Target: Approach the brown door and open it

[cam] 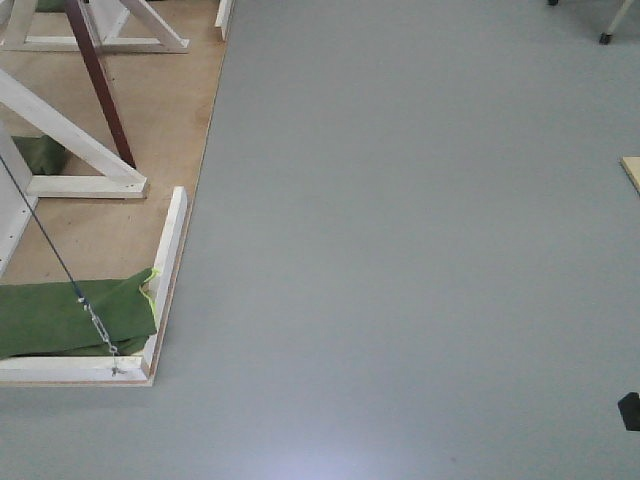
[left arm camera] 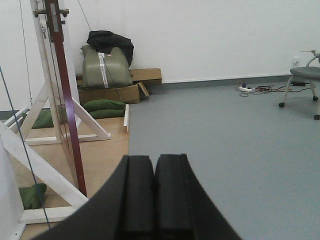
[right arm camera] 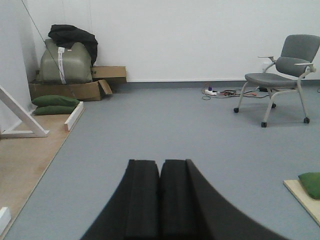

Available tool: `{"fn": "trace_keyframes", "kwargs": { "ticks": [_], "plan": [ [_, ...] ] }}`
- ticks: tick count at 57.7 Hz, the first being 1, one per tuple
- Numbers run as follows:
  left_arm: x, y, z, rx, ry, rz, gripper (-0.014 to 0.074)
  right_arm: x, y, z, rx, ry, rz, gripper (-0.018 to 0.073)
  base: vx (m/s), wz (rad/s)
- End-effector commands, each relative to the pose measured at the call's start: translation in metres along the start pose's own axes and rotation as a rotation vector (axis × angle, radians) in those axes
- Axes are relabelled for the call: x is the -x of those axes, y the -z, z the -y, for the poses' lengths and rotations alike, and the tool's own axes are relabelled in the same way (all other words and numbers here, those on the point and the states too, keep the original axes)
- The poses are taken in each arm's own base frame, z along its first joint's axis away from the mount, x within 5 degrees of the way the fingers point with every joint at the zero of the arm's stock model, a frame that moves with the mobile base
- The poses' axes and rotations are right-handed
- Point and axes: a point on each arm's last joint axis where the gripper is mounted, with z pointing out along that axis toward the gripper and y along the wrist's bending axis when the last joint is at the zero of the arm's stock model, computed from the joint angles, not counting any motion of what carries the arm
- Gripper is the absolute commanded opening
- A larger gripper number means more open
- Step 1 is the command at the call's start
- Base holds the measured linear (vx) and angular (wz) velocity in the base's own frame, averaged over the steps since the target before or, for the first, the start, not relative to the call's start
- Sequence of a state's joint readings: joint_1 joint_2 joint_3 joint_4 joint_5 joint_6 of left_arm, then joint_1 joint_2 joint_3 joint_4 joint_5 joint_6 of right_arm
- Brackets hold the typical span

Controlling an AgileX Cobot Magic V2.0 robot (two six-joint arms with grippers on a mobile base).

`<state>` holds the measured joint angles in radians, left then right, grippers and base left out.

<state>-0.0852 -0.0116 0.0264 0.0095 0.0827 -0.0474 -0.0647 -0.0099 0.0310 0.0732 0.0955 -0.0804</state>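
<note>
Left wrist-mounted view: the left gripper has its two matte black, blocky pads pressed flush together, clenched on nothing and touching nothing. The right gripper is clenched the same way, empty above the smooth grey floor. The tall glossy reddish-brown wooden door stands up and to the left of the left gripper, well apart from it. It is seen nearly edge-on as a thin strip, long axis upright, with its brass lever handle sticking out to both sides near the top. It is held by slanted white-painted wooden braces on a pale plywood platform. From the front camera the door shows at the upper left, beside a green fabric sandbag.
</note>
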Motion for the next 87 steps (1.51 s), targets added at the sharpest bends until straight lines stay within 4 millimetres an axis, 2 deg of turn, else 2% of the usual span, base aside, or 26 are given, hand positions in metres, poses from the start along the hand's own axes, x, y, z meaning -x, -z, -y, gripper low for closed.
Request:
{"fn": "trace_keyframes", "kwargs": {
  "ticks": [1,87],
  "plan": [
    [0.0136,0.0023,0.0007,-0.008,0.01,0.112,-0.0003,0.0061,0.0011,0.0006,-0.007,0.012,0.086,0.0,0.45,0.02],
    [0.0136,0.0023,0.0007,-0.008,0.01,0.112,-0.0003,0.0061,0.0011,0.0006,-0.007,0.012,0.086,0.0,0.46,0.03]
  ]
}}
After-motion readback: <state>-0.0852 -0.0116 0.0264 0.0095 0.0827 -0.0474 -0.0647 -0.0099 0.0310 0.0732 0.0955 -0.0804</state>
